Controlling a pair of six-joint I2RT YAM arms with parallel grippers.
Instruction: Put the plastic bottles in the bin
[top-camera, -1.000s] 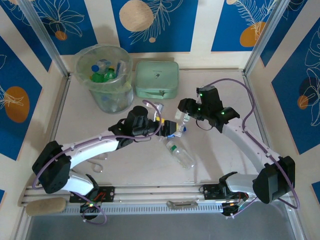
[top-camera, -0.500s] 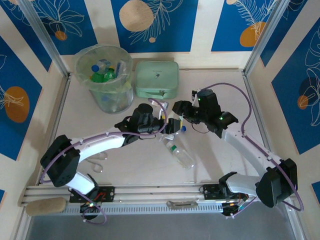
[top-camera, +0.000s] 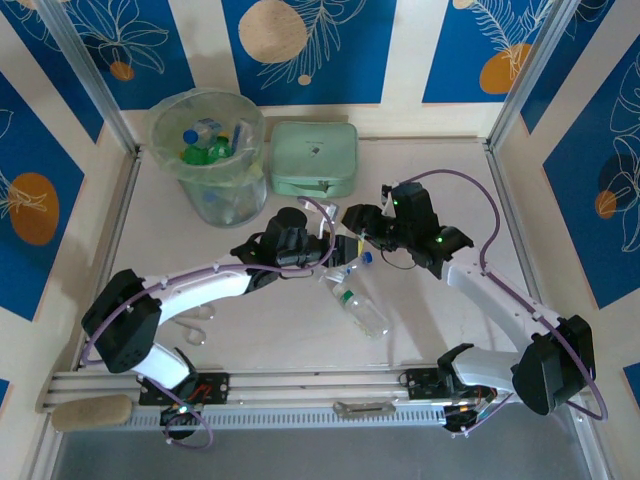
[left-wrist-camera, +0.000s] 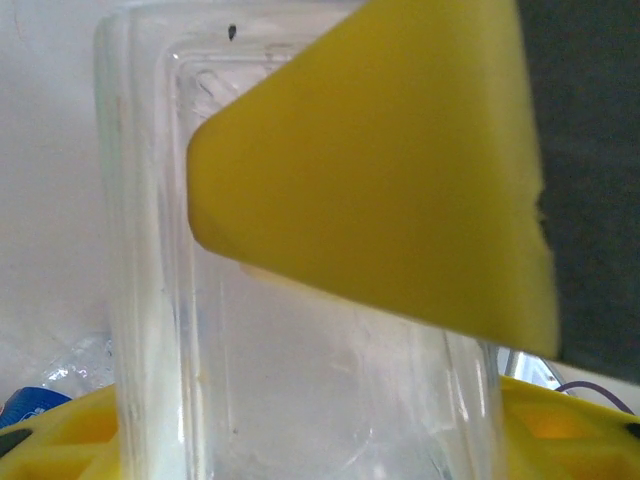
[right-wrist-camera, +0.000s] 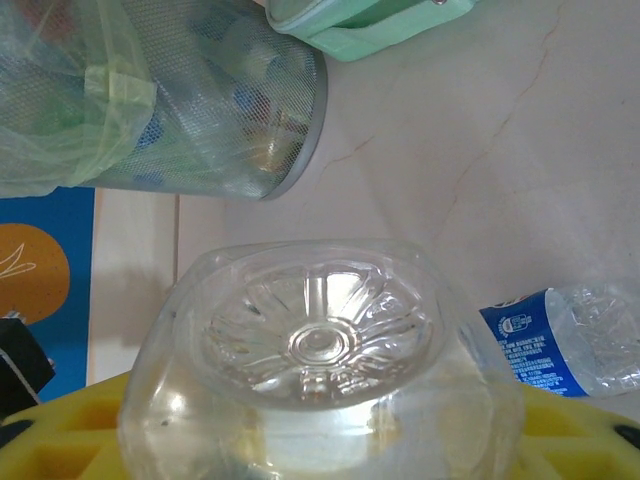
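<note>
Both arms meet around the middle of the top view, with one clear bottle (top-camera: 347, 249) caught between them, up off the surface (top-camera: 270, 340). On the left wrist cam the clear bottle (left-wrist-camera: 300, 390) is right up against the lens, standing tall in the frame. A yellow pad (left-wrist-camera: 400, 170) lies flat across its side from the upper right, and there's more yellow along the bottom edge. Looks to me like the left jaws are clamped on the clear bottle.

The right wrist cam stares straight at the clear bottle's flower-shaped base (right-wrist-camera: 320, 345), just above the yellow parts at the bottom edge. Honestly can't tell whether the right jaws are gripping or standing apart, because the bottle covers them.

The bin (top-camera: 240, 190) sits in the upper left of the top view, well apart from the held bottle. It's lined with a pale green bag and already has a heap of bottles (top-camera: 207, 140) inside, with green and blue bits showing. Just beside it, to the right in the frame, is a mint-green case (top-camera: 314, 158).

One loose bottle (top-camera: 360, 308) lies on its side on the surface, just below the jaws in the frame. A blue-labelled bottle (right-wrist-camera: 565, 345) lies at the right edge of the right wrist view, and I can't tell if it's the same one.
</note>
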